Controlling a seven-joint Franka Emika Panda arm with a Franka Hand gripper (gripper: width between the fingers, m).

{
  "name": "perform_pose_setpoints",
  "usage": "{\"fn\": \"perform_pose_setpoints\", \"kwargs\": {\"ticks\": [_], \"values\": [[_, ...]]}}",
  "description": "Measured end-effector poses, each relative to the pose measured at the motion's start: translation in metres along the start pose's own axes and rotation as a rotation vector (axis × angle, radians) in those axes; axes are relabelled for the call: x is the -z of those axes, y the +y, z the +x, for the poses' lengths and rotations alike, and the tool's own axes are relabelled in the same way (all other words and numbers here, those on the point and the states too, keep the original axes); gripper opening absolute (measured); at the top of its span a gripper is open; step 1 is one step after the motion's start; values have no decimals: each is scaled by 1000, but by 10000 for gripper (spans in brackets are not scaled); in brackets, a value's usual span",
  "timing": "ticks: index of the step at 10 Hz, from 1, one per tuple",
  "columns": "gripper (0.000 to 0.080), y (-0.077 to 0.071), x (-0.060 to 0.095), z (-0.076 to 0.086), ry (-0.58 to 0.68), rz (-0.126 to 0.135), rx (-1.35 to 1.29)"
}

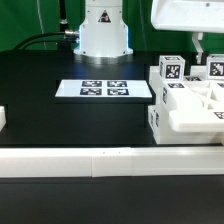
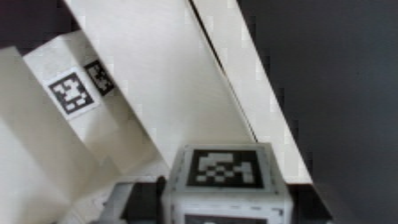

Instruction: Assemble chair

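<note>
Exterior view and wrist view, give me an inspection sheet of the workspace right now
Surface: black table, matte, mostly bare.
Job's things: white tagged chair pieces grouped at the exterior view's right; a tagged block sits between the fingers in the wrist view's foreground.
Clutter: marker board flat mid-table; long white rail along the near edge; small white piece at the exterior view's left edge.
Grippers: gripper above the chair pieces; jaws closed on the tagged block.
Cables: black cable by the robot base.
Surroundings: green backdrop.
</note>
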State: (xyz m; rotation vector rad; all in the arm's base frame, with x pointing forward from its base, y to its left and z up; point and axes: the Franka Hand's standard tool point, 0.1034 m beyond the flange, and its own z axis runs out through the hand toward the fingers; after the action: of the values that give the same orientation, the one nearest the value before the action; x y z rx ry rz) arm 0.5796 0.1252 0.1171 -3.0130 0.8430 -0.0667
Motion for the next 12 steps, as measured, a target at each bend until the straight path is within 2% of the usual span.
{"fn": "perform_pose_setpoints", "kwargs": {"ticks": [3,5,9,11,12], "values": [[284,0,-1,-2,0,28,-295],[284,-2,-1,-3,-17,62,-571],[284,-3,-1,-2,-51,73,-879],[284,-2,-2,-2,-48,74,-829],[420,-2,-1,-1,-47,75,-790]]}}
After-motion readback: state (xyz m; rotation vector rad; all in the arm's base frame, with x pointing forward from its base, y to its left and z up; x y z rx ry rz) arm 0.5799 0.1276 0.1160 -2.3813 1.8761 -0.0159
